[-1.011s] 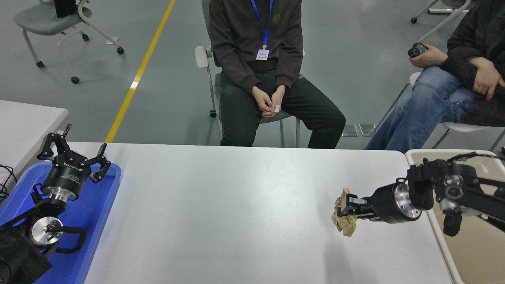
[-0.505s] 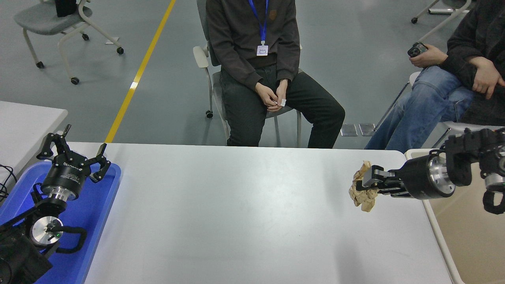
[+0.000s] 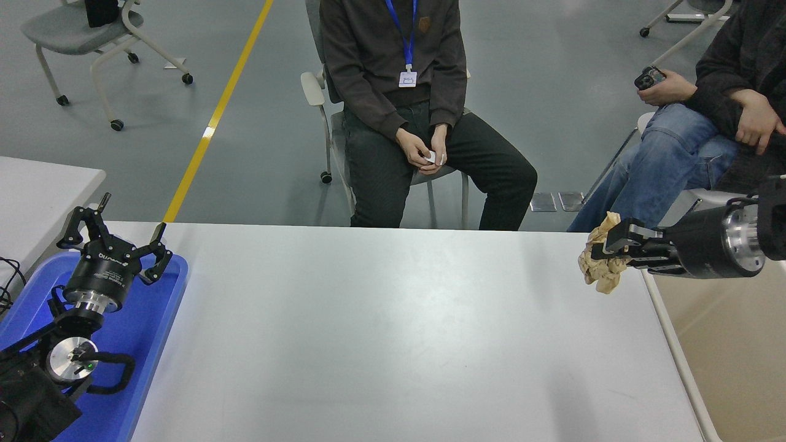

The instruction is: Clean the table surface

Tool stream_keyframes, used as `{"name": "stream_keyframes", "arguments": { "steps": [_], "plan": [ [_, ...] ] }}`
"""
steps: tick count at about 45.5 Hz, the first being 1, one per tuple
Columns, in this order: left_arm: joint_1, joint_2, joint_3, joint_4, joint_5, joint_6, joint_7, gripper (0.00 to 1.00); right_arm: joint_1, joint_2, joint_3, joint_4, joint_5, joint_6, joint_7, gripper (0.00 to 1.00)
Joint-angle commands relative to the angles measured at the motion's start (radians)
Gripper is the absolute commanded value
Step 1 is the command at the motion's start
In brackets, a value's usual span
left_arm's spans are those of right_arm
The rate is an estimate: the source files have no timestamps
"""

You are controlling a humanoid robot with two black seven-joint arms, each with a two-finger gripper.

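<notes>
Two black arms are showing here, one at each side. The right gripper [image 3: 605, 252] is coming in from the right edge and is squeezing a crumpled ball of brown paper [image 3: 600, 268] between its fingers. The paper is wrinkly and lumpy, and it is hanging up in the air over the far right corner of the table surface [image 3: 381, 331], not touching it. The table surface is lying below and to the left of that gripper, filling the middle of the view. It is wide, flat, pale grey-white and dull, with rounded corners. Just beside its right edge a cream bin [image 3: 675, 344] is sitting, with a tan inside; it may be a tray, since only part of it is showing. At the lower left the left gripper [image 3: 116, 236] is resting over a blue plastic tray [image 3: 153, 331], with its thin fingers spread wide apart and nothing in them. A smaller white tabletop [image 3: 43, 190] is standing behind the tray. Past the table, the floor is smooth and grey with a yellow line [image 3: 215, 116] running across it. One person in dark clothes [image 3: 393, 55] is sitting on a chair facing the table, and another person in blue jeans [image 3: 669, 159] is sitting at the right. A grey chair on wheels [image 3: 80, 31] is standing at the top left.
</notes>
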Motion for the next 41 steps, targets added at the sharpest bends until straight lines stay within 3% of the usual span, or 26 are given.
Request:
{"name": "stream_keyframes", "arguments": {
  "steps": [1, 15, 41],
  "plan": [
    [0.0, 0.0, 0.0, 0.001, 0.0, 0.0, 0.0, 1.0, -0.007, -0.053, 0.022, -0.032, 0.031, -0.002, 0.011, 0.0],
    [0.0, 0.0, 0.0, -0.001, 0.0, 0.0, 0.0, 1.0, -0.007, -0.071, 0.025, -0.156, 0.044, -0.007, 0.041, 0.0],
    [0.0, 0.0, 0.0, -0.001, 0.0, 0.0, 0.0, 1.0, -0.02, -0.068, -0.069, -0.638, 0.024, -0.004, 0.267, 0.0]
  ]
}}
